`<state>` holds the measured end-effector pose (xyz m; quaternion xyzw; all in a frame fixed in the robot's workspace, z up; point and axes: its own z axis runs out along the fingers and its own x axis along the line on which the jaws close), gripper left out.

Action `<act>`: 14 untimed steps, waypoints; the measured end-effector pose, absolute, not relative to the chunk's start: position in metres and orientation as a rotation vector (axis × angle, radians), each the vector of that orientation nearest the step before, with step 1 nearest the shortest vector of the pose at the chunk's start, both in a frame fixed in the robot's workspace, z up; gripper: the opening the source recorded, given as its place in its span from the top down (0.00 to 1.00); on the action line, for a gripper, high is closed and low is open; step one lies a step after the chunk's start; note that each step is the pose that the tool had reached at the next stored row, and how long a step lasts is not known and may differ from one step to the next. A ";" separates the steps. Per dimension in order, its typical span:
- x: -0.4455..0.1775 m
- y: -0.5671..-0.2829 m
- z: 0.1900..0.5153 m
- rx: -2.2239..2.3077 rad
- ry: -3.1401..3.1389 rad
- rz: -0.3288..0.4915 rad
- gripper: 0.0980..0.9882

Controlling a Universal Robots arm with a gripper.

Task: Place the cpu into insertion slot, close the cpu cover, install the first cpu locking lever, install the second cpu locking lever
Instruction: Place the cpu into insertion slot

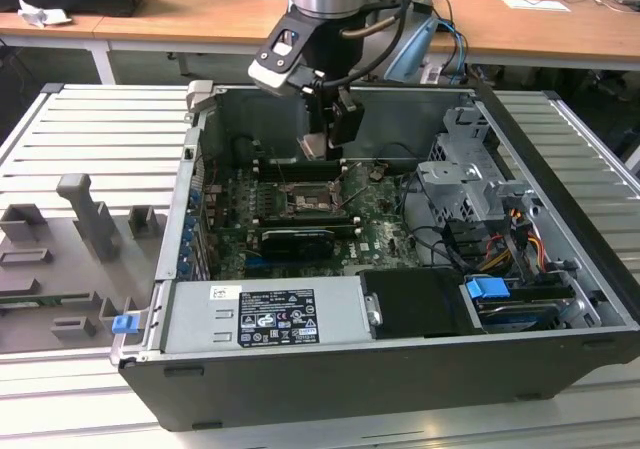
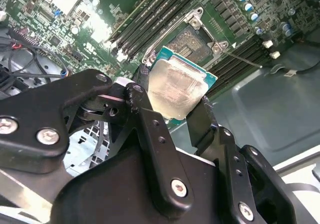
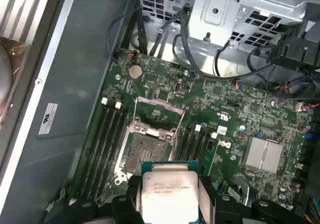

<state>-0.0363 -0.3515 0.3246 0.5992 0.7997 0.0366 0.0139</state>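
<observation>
Now, exterior view: the gripper (image 1: 327, 141) hangs inside the open computer case (image 1: 400, 379) on the ribbed counter (image 1: 90, 129), clamped on the cpu (image 1: 314, 147). The insertion slot (image 1: 305, 204) lies on the motherboard below, apart from the chip.
Second wrist view: two black fingers (image 2: 142, 97) pinch opposite edges of the cpu (image 2: 177, 87). The bare slot (image 2: 192, 40) sits just beyond, with memory slots (image 2: 150, 19) on either side.
First wrist view: the cpu cover (image 3: 160, 103) stands raised at the slot's far edge. The socket (image 3: 145, 149) is open and the chip (image 3: 167, 194) is not seated.
Risk, alignment: if the chip comes down turned or offset, a corner probably lands on the socket rim or its contacts and bends them.
Risk, grip: the hold is on thin edges, so a slip likely drops the chip askew.
Risk, clearance: the fingers may catch the raised cover or the nearby memory slots.
</observation>
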 end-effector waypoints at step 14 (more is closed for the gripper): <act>-0.036 -0.349 0.303 2.004 2.377 0.109 0.50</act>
